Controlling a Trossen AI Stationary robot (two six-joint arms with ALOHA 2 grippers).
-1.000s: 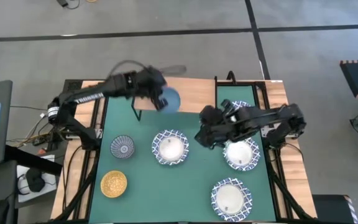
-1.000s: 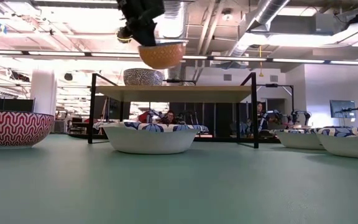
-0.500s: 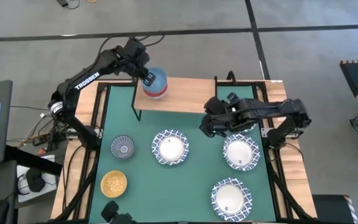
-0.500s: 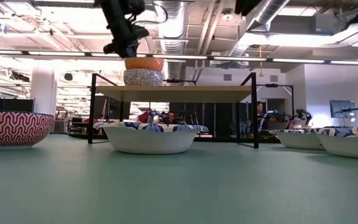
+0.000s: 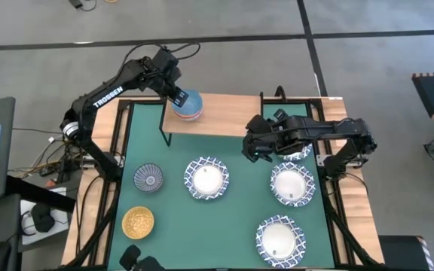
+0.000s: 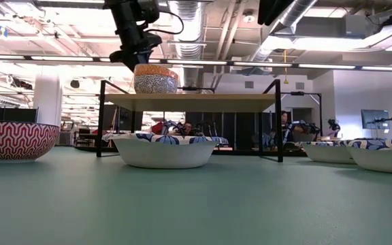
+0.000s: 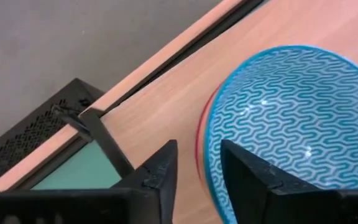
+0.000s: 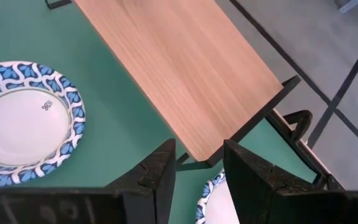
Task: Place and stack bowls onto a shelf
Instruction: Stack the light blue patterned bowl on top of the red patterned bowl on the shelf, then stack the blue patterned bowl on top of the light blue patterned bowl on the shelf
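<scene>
I am holding the left gripper (image 5: 178, 96) over the shelf (image 5: 232, 117) at about eleven o'clock on the desk (image 5: 224, 214), its jaws parted only narrowly around the rim of the light blue bowl (image 5: 187, 103), one finger inside and one outside. From the left wrist view I cannot tell whether they are pinching the rim or have just let go. That bowl is sitting nested in the red bowl (image 7: 201, 134), whose edge is peeking out beside it, so I judge the stacking of this pair all but done. Both are resting mouth-up and level on the plank, near its left end, which is leaving the rest of the board free for wider bowls.

The right gripper (image 5: 256, 147) is hanging at about one o'clock above the shelf's right end, jaws parted and holding nothing. Near it are lying the white bowls (image 5: 206, 178), all mouth-up.
</scene>
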